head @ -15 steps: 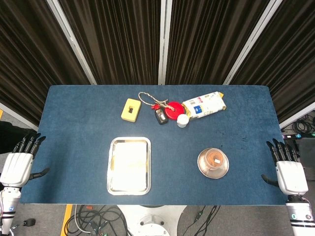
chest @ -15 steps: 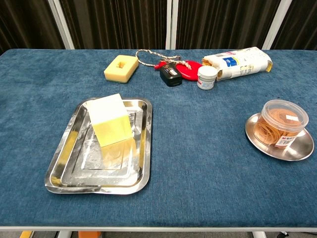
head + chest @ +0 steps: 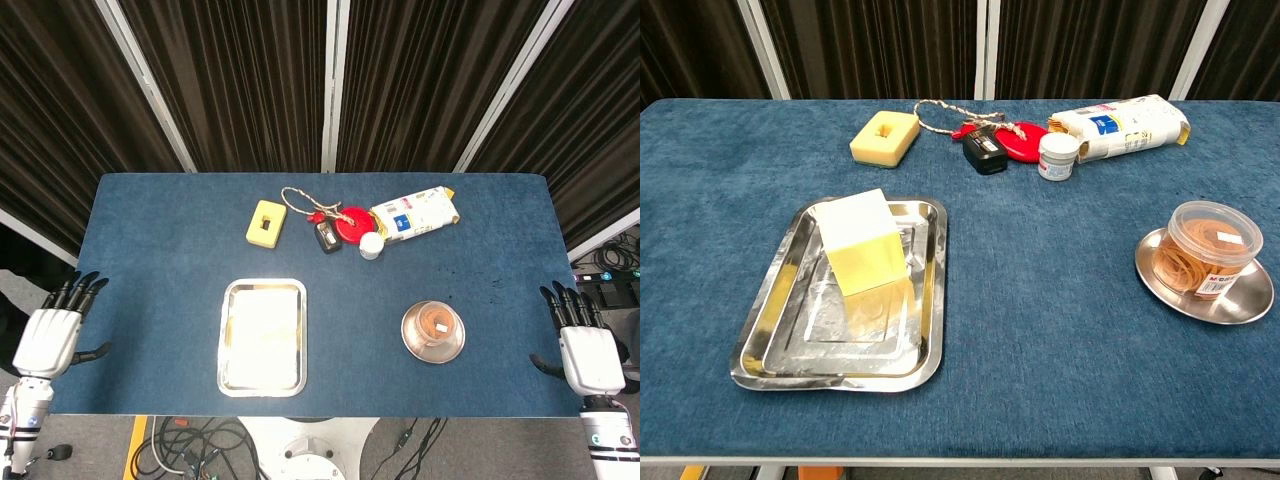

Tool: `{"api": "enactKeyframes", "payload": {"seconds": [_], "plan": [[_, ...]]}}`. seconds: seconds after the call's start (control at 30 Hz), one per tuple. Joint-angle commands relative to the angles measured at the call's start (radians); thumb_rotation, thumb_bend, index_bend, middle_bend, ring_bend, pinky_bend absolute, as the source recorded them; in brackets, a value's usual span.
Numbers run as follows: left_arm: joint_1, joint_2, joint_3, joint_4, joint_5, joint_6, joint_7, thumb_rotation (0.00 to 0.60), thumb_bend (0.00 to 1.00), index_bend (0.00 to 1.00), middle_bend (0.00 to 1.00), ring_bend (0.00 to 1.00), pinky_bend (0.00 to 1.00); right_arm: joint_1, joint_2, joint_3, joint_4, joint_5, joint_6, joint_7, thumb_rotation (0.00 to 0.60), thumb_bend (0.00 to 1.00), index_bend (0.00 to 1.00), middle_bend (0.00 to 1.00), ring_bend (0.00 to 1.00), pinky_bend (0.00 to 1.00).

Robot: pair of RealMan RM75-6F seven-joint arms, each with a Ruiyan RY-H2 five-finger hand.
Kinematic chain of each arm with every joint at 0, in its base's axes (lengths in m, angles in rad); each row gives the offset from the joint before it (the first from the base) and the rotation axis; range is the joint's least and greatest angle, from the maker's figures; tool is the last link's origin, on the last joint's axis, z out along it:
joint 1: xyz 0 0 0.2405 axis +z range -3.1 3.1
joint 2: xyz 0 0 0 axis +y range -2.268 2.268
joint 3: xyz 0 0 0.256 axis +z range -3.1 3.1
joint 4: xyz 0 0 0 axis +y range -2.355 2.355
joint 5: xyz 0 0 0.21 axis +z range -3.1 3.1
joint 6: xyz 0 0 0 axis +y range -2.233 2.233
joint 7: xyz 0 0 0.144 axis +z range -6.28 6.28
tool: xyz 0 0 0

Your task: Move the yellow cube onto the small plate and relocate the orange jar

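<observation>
The yellow cube (image 3: 862, 241) stands in the rectangular metal tray (image 3: 775, 330); from above, the cube (image 3: 263, 320) can't be made out in the tray (image 3: 228, 378). The orange jar (image 3: 1211, 246), clear with a lid, sits on the small round plate (image 3: 1250, 297), and shows at right in the head view as jar (image 3: 433, 326) on plate (image 3: 412, 345). My left hand (image 3: 50, 338) hangs open off the table's left edge. My right hand (image 3: 586, 353) hangs open off the right edge. Neither hand appears in the chest view.
At the back lie a yellow sponge block (image 3: 884, 137), a rope (image 3: 935, 110), a black device (image 3: 984, 152), a red disc (image 3: 1024, 139), a small white jar (image 3: 1058, 156) and a food packet (image 3: 1124, 125). Dark curtains stand behind the blue table (image 3: 150, 250).
My left hand has shifted slightly right, closer to the table's edge. The right hand and all objects are unchanged.
</observation>
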Motion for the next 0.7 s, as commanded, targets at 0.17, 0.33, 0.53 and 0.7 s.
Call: {"api": "enactKeyframes", "payload": {"seconds": [0.17,0.33,0.53,0.7], "plan": [[-0.110,-0.050,0.005,-0.018,0.073,-0.127,-0.040,0.600,0.00,0.11,0.08,0.01,0.18,0.002,0.013,0.005,0.004,0.007,-0.001,0.001,0.600,0.05,0.00,0.00,0.00,0.00],[-0.199,-0.121,-0.012,0.022,0.084,-0.225,-0.068,0.600,0.00,0.11,0.08,0.01,0.18,0.002,0.018,0.010,-0.003,0.014,0.001,0.000,0.600,0.05,0.00,0.00,0.00,0.00],[-0.269,-0.220,-0.053,0.054,-0.003,-0.320,-0.052,0.600,0.00,0.11,0.08,0.01,0.14,0.002,0.019,0.013,-0.002,0.026,-0.004,-0.003,0.600,0.05,0.00,0.00,0.00,0.00],[-0.313,-0.259,-0.076,0.056,-0.062,-0.375,-0.058,0.600,0.00,0.10,0.08,0.01,0.14,0.003,0.021,0.015,0.007,0.035,-0.009,0.005,0.600,0.05,0.00,0.00,0.00,0.00]]}}
